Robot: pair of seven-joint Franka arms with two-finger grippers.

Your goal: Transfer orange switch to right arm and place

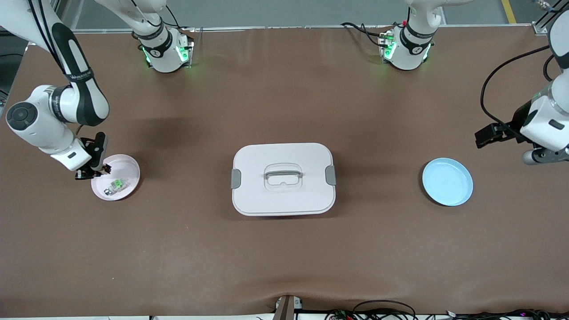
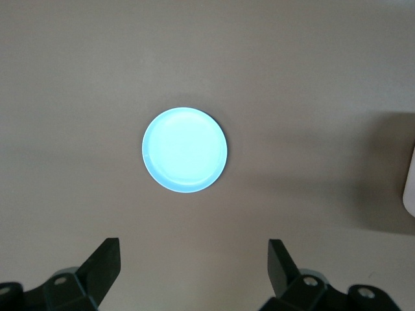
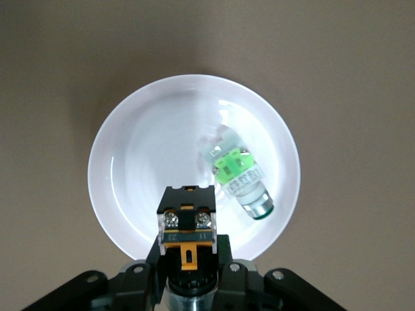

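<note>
The orange switch (image 3: 187, 223), a small black block with an orange face and two screws, is held in my right gripper (image 3: 188, 254), which is shut on it. That gripper (image 1: 91, 171) hangs over the edge of the pink plate (image 1: 130, 166), and the switch (image 1: 105, 168) is still well above the plate's surface (image 3: 142, 155). My left gripper (image 1: 484, 137) waits in the air at the left arm's end of the table. It stands open with nothing between its fingers (image 2: 104, 259). Under it lies the bare blue plate (image 2: 184, 149).
A silver part with a green face (image 3: 238, 173) lies in the pink plate beside the held switch (image 1: 116, 184). A white lidded box (image 1: 283, 178) with a handle sits mid-table. The blue plate (image 1: 447, 182) lies toward the left arm's end.
</note>
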